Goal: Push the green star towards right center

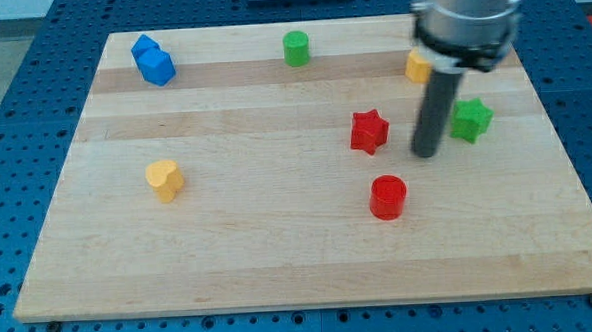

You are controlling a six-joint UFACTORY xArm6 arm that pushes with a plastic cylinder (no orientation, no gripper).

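The green star (470, 119) lies on the wooden board (280, 247) at the view's right, a little above mid-height. My tip (428, 152) is moving over the board just to the left of and slightly below the green star, with a small gap between them. The red star (369, 131) lies to the left of my tip. The rod rises from the tip to the arm's grey body at the view's top right.
A yellow block (417, 67) sits above my tip, partly hidden by the arm. A red cylinder (387, 197) lies below the red star. A green cylinder (296, 48) is at the top centre, a blue block (153, 62) at the top left, a yellow heart-like block (163, 179) at the left.
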